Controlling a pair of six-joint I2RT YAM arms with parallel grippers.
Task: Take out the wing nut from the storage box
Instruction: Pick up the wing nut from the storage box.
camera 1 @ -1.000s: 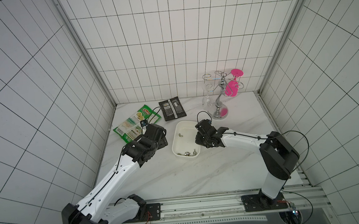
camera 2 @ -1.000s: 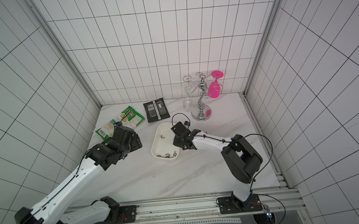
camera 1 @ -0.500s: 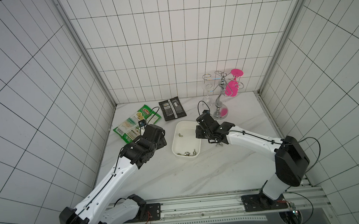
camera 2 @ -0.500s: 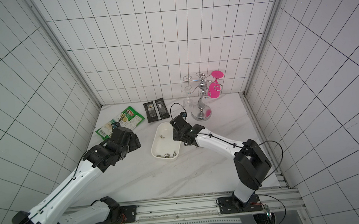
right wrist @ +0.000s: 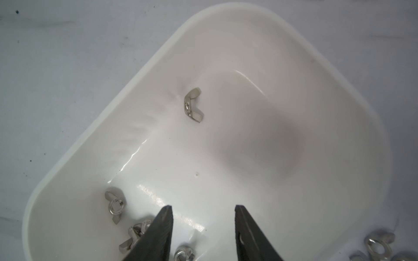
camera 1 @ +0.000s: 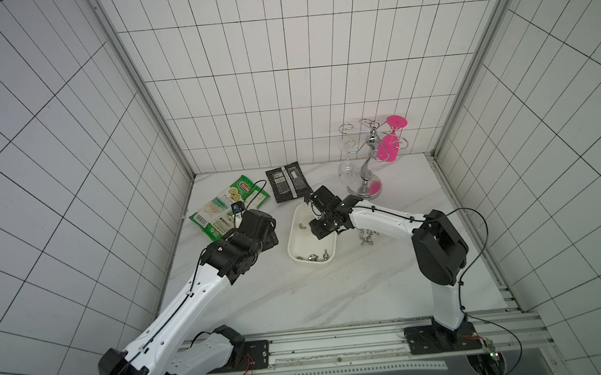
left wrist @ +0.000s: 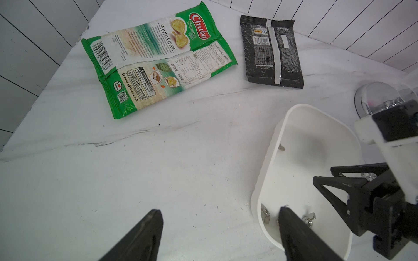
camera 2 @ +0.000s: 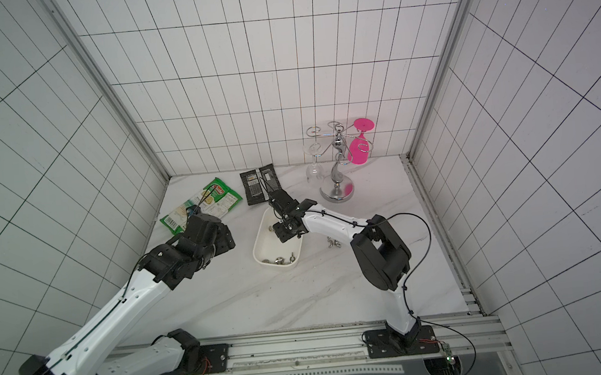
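the right gripper (right wrist: 202, 206) had come back over the storage box (right wrist: 248, 56), jaws apart and empty; it had probably just dropped a nut among the loose nuts (camera 1: 364, 236) outside. a wing nut (right wrist: 193, 105) still lay inside by the wall. the left gripper (left wrist: 219, 210) hung open.

The storage box (camera 1: 313, 262) is finished in plain glossy white; the wing nuts (right wrist: 193, 105) in it are coloured silver. The surface (camera 1: 301, 299) is patterned as white marble with faint grey veins. One snack packet (left wrist: 158, 61) is printed green, cream and red; the other packet (left wrist: 272, 50) is speckled black with a silver strip. The glass (camera 1: 388, 149) is tinted bright pink; the walls (camera 1: 282, 86) are tiled white with dark lines.
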